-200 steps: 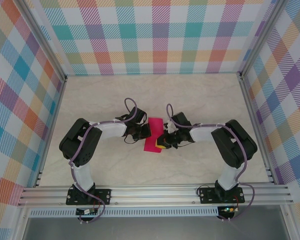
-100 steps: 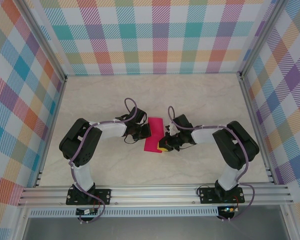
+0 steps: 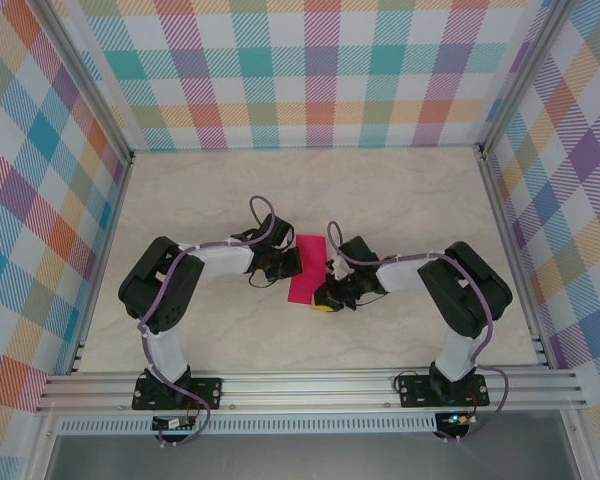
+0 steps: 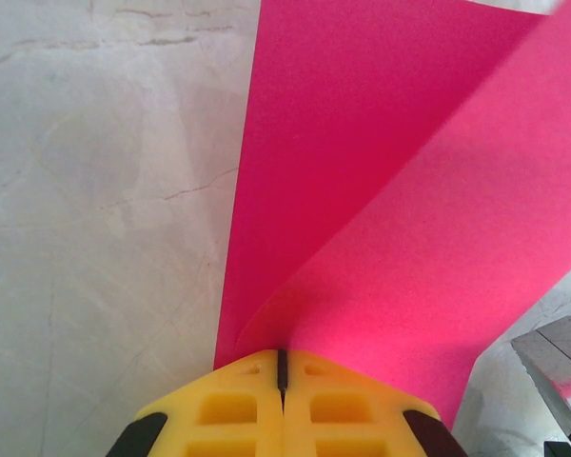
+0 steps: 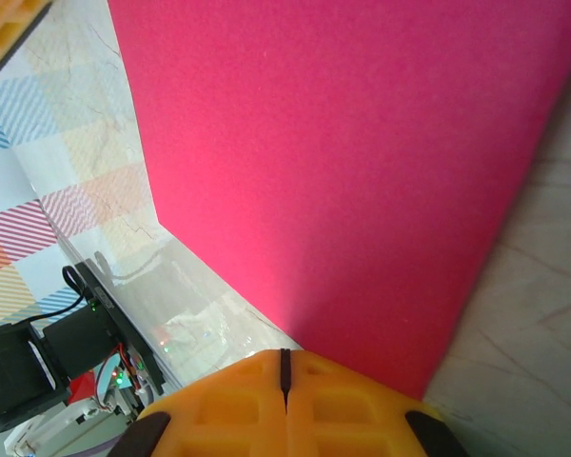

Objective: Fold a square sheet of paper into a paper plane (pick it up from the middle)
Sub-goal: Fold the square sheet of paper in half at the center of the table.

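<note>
Two end effectors meet at one sheet. The left end effector (image 4: pixel 282 357) has its yellow pads pressed together, and the paper (image 4: pixel 381 219) springs out right at their tips, so it reads as a pinch on the sheet's left edge. The right end effector (image 5: pixel 285 360) is likewise closed, with pink rising from its tips; it is sliding along the right edge, not holding the sheet.

From above, the paper lies as a narrow pink rectangle mid-counter (image 3: pixel 400 200), between the two wrists, its long side running away from the bases. In the left wrist view one layer lies flat while a second curls up and over it from the pinch, a soft bend rather than a pressed crease as far as I can tell. Beyond it is pale marbled counter.

The sheet should handle as light, thin and floppy: it sags, slides easily on the smooth counter, and keeps a crease wherever it is squeezed. Edges and corners seem the places to hold, gently, with both layers aligned before any crease is flattened. Pulling from both sides could tear or skew it.
</note>
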{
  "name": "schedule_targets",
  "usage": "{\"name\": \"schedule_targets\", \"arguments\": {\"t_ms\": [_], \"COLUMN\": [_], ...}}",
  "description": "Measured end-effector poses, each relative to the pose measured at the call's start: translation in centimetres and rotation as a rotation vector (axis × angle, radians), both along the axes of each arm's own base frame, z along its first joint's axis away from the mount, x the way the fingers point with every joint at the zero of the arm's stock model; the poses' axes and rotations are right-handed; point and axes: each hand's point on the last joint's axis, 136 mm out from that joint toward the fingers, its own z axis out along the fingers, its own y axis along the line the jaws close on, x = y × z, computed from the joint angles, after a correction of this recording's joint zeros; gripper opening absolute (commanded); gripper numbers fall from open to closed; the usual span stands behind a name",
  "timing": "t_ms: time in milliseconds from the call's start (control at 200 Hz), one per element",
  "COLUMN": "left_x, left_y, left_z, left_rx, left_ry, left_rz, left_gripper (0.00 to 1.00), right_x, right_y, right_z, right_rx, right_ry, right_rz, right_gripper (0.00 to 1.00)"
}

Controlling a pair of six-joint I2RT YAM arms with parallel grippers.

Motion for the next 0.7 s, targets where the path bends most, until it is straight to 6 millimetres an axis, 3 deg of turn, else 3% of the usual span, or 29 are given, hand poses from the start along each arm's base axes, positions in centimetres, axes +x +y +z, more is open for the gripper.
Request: {"name": "schedule_targets", "arguments": {"t_ms": [100,190,315,425,540,700], "left_x": [0.0,0.0,0.0,0.0,0.0,-0.1], "left_y": [0.0,0.0,0.0,0.0,0.1,0.1], "left_z": [0.0,0.0,0.0,0.0,0.0,0.0], "left_rx": [0.002,0.004,0.008,0.009,0.011,0.015], "left_ry": [-0.003,-0.006,-0.010,-0.011,-0.008,-0.003], "left_rz": [-0.005,-0.009,-0.011,-0.012,-0.012,-0.013], "left_gripper": [0.00,0.00,0.00,0.00,0.00,0.00], "right_x": [0.1,1.2,5.2,8.1,10.1,10.6], "right_y": [-0.1,-0.2,0.0,-0.5,-0.6,-0.9], "right_z": [0.5,2.1,5.3,6.5,5.5,2.5], "right_rx": [-0.015,-0.012,0.030,0.045,0.025,-0.035], "right_ry": [-0.002,-0.042,-0.142,-0.190,-0.195,-0.158], "right_rz": [-0.004,-0.015,-0.061,-0.104,-0.122,-0.129], "right_gripper": [0.00,0.00,0.00,0.00,0.00,0.00]}}
